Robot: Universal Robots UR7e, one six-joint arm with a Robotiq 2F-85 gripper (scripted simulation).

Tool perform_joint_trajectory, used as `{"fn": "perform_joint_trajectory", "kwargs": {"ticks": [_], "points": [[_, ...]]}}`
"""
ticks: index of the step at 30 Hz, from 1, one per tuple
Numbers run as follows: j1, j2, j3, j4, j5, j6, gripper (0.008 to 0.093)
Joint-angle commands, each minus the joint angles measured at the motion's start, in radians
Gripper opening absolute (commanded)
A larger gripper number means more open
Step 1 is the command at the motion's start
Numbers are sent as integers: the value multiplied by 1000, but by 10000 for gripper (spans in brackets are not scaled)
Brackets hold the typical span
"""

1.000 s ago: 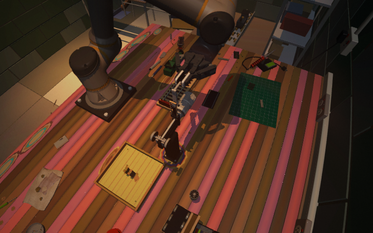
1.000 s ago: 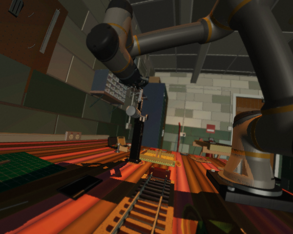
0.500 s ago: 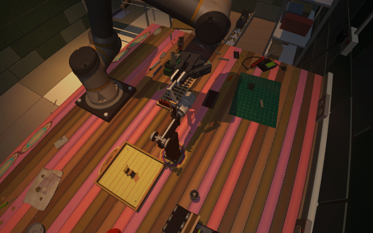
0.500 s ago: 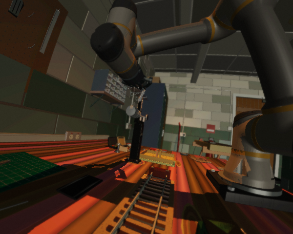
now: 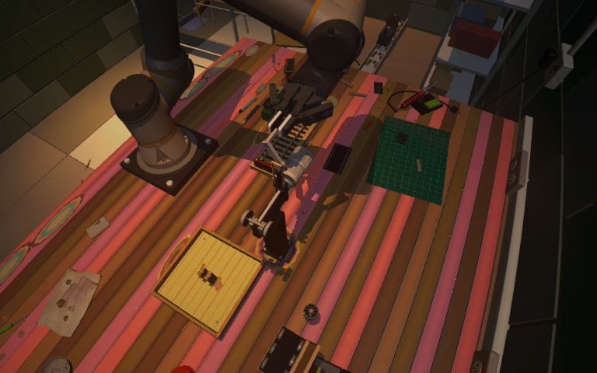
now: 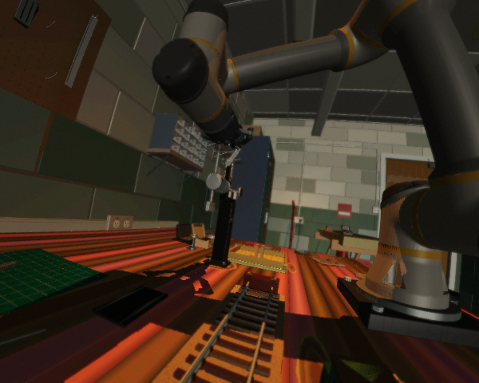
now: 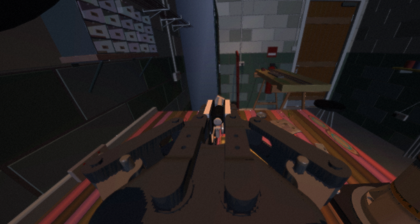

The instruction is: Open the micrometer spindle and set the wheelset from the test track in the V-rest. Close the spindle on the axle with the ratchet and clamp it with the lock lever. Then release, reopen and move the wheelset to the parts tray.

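In the middle of the striped bench a black micrometer stand (image 5: 275, 233) rises from a round base. The wheelset (image 5: 255, 223) rests on it, its two wheels joined by a thin axle. The micrometer's grey thimble drum (image 5: 296, 165) sits at the stand's upper end. My gripper (image 7: 217, 114) is up there too, closed on a small lever (image 7: 218, 124) at the micrometer head (image 6: 227, 181). The test track (image 6: 235, 325) lies on the bench below my arm, with a red buffer at its end. The yellow parts tray (image 5: 209, 278) lies beside the stand's base and holds a small dark part.
My arm's base (image 5: 163, 152) is bolted to the bench just left of the track. A black slab (image 5: 337, 158) and a green cutting mat (image 5: 410, 157) lie to the right. A small gear (image 5: 310, 312) and a box sit near the front edge.
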Motion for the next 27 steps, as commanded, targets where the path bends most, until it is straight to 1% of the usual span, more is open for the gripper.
{"fn": "perform_joint_trajectory", "kwargs": {"ticks": [1,27], "points": [[0,-1,1,0,2,0,80],[2,-6,17,-10,4,0,80]]}}
